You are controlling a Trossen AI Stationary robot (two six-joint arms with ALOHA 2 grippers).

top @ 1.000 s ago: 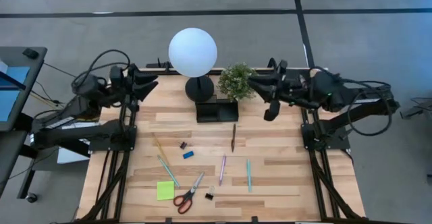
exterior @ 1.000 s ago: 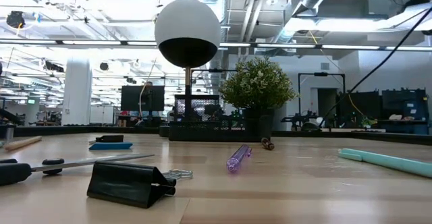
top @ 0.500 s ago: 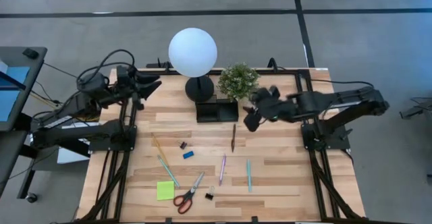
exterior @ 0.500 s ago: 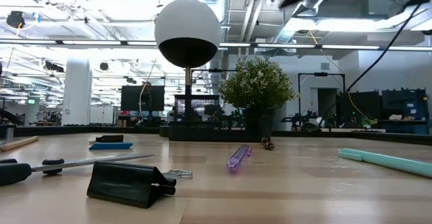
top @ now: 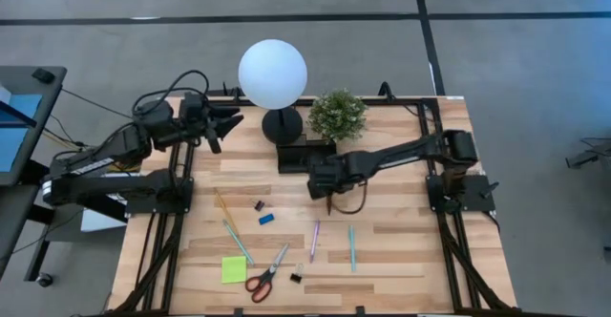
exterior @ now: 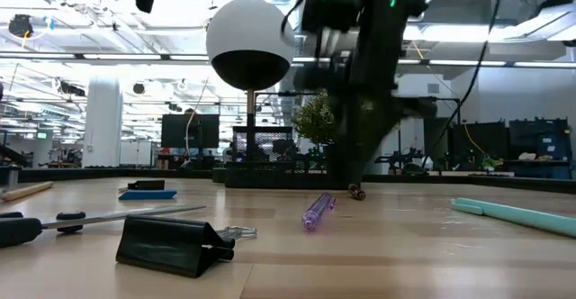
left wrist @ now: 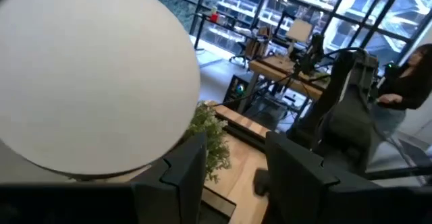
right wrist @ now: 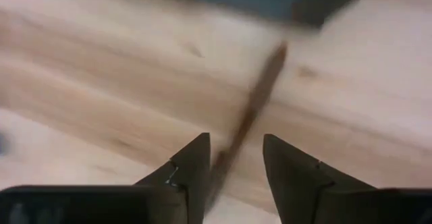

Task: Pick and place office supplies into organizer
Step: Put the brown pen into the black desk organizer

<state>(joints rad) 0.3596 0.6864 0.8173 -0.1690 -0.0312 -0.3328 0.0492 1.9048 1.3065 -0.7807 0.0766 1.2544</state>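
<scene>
A brown pencil (top: 330,203) lies on the wooden table just in front of the black organizer (top: 294,155). My right gripper (top: 324,185) points down over the pencil's far end. It is open, and in the right wrist view the pencil (right wrist: 255,109) runs into the gap of my right gripper (right wrist: 233,162); whether a finger touches it, I cannot tell. My left gripper (top: 233,120) hovers high at the table's far left beside the lamp's white globe (top: 273,73). It is open and holds nothing, as my left gripper (left wrist: 236,173) shows in its own wrist view.
Toward the near edge lie a purple pen (top: 314,240), teal pens (top: 351,248) (top: 238,243), a wooden pencil (top: 226,208), red-handled scissors (top: 267,274), a green sticky pad (top: 234,269), a blue eraser (top: 266,219) and black binder clips (top: 258,205) (top: 296,277). A potted plant (top: 336,114) stands beside the organizer.
My right gripper has swung from high at the far right, beside the plant, down and toward the table's middle, and has tipped from level to pointing down over the brown pencil. My left gripper has moved a little toward the lamp.
</scene>
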